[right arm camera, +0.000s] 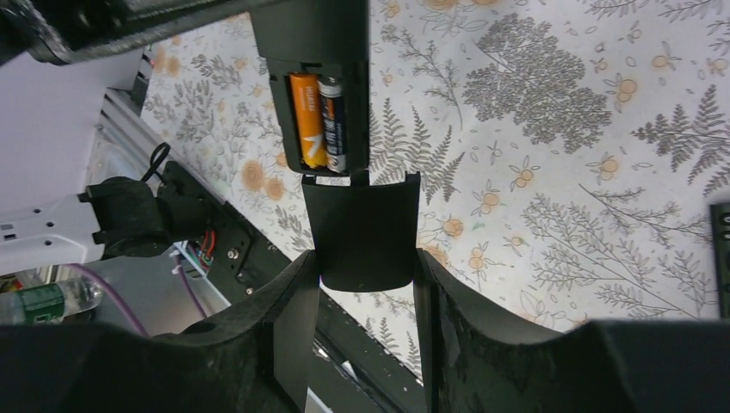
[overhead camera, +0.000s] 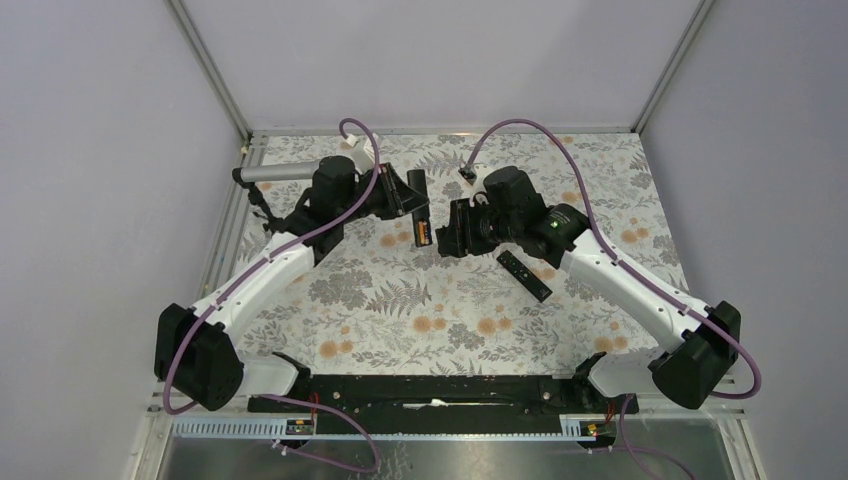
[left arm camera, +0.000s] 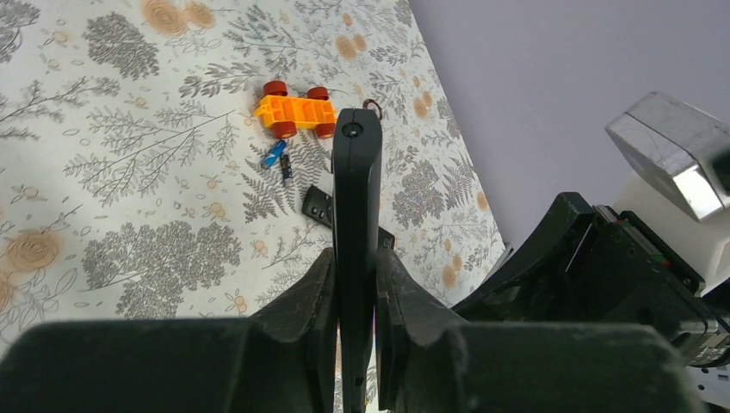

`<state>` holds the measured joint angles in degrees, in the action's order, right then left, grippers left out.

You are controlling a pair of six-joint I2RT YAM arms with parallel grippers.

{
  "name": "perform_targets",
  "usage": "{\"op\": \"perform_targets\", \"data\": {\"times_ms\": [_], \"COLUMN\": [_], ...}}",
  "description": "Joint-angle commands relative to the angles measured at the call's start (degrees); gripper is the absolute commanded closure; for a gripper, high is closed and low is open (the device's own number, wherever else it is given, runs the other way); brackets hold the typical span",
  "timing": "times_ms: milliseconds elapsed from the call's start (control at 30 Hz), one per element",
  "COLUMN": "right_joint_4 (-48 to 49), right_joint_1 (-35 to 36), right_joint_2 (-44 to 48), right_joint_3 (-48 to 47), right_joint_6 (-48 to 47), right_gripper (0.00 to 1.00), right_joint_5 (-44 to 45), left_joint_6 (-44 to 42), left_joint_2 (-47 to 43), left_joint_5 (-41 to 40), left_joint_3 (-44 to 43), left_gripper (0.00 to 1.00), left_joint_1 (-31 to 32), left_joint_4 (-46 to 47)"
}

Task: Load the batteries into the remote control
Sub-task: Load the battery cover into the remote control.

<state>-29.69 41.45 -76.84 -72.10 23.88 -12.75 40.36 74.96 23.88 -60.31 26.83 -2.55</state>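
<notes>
Right wrist view: my right claw (right arm camera: 363,271) pinches the battery cover (right arm camera: 366,224) by its side edges. It looks like light, stiff, slick plastic. Just ahead of that claw, two batteries (right arm camera: 320,120) sit in the remote control (right arm camera: 310,34), which my left claw (left arm camera: 355,275) clamps edgewise.

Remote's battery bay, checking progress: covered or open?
Open: orange and black batteries show in the slim black remote; its black cover is off.

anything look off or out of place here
Nothing damaged. The remote control has its bay open with two batteries seated; the cover is off, held in the right fingers just short of the bay. Two spare cells lie loose beside an orange toy.
</notes>
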Motion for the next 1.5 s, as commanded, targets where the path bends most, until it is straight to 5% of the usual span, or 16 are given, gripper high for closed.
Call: {"op": "perform_targets", "data": {"times_ms": [0,767,1467], "right_joint_4": [1.9,3.0,1.2], "right_joint_1": [-0.3,0.0,0.0], "right_joint_2": [0.4,-1.6,-5.8], "right_joint_3": [-2.6,-3.6,-5.8], "right_joint_6": [2.6,3.6,3.9], "right_gripper": [0.60,0.60,0.60], "right_joint_5": [-4.0,-0.2,1.0], "left_joint_6": [-2.5,-1.1,2.7], "left_joint_2": [-0.2,-2.1,-1.7], "left_joint_5": [-1.0,-9.7,-6.9], "left_joint_3": [0.2,0.2,-0.5], "left_gripper": [1.00,1.00,1.00], "left_joint_1": [1.6,7.2,7.3], "left_joint_4": [7.1,7.8,8.1]}}
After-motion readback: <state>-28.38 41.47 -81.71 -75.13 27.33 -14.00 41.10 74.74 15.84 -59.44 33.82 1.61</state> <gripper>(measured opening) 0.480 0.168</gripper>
